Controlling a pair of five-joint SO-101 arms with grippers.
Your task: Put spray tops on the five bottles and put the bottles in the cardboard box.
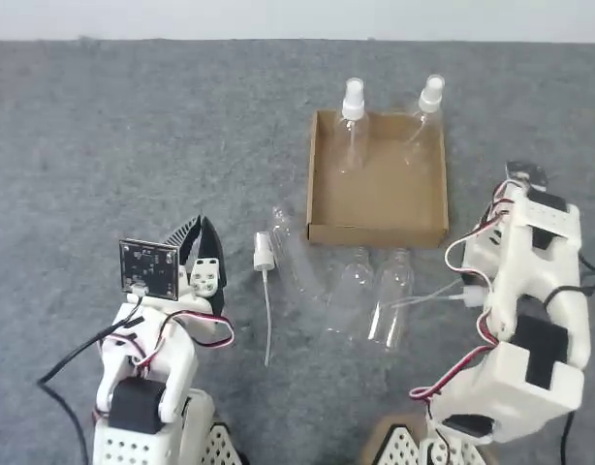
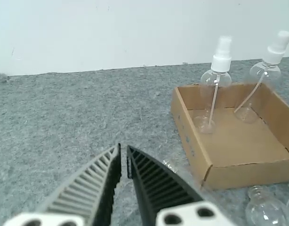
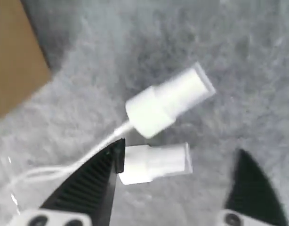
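Two capped bottles (image 1: pixel 352 140), clear rounded plastic under white nozzles, stand upright against the far wall of the shallow cardboard box (image 1: pixel 380 199). Three uncapped bottles (image 1: pixel 390 305) lie just outside its near wall. Left gripper (image 2: pixel 124 149) closed. Right gripper (image 3: pixel 180 151) spread open over two loose spray tops (image 3: pixel 168 101) near the box. Grey felt bench (image 1: pixel 133 126).

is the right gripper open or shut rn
Open. In the right wrist view the right gripper has its fingers wide apart, with a white spray top lying between them.
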